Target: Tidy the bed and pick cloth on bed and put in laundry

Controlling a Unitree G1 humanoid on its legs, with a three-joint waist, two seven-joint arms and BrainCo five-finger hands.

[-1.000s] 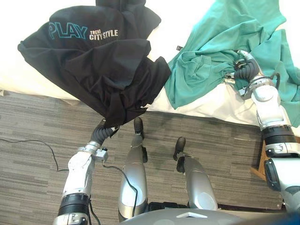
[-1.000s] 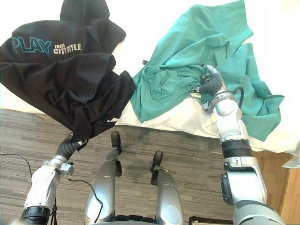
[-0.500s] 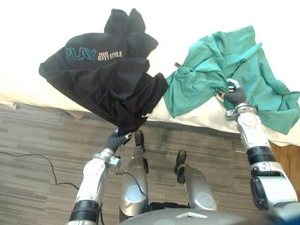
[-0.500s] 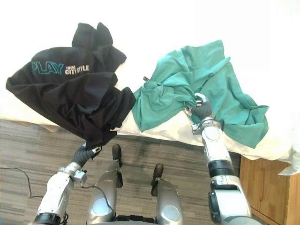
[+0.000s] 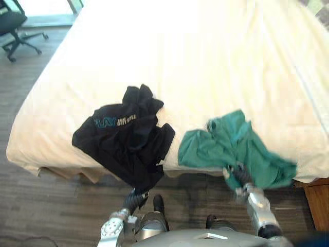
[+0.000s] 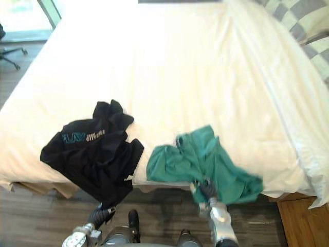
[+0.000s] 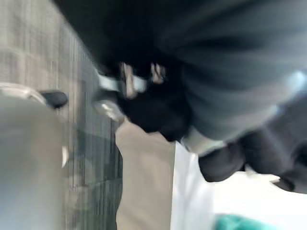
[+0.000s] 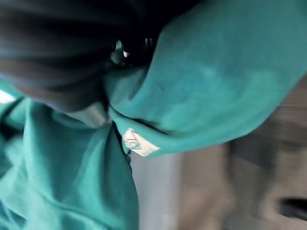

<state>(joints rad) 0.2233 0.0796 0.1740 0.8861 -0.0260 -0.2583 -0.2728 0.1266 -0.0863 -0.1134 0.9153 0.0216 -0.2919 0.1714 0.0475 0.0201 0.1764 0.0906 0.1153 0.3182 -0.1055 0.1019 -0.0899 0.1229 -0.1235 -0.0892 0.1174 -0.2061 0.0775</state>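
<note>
Now: two shirts at the bed's (image 5: 180, 62) near edge

Black shirt (image 5: 123, 144) droops over the near edge, left side. Left hand (image 5: 133, 198) is under its hem, gripping it. Teal shirt (image 5: 221, 149) is just right of it, bunched in the clenched right hand (image 5: 240, 176).

Lighting: bright daylight. The source is probably the window (image 5: 49, 7) beyond the bed's far left corner, where the pane is blown out to white.
Glare: the white sheet (image 5: 205, 62) is overexposed across its middle, and its folds are lost there.
Shadows: soft. A dark band lies on the floor (image 5: 51, 206) along the bed's near edge.
The black T-shirt (image 5: 123, 146) reads as one flat dark mass. The green T-shirt (image 5: 221, 149) is evenly lit.
</note>
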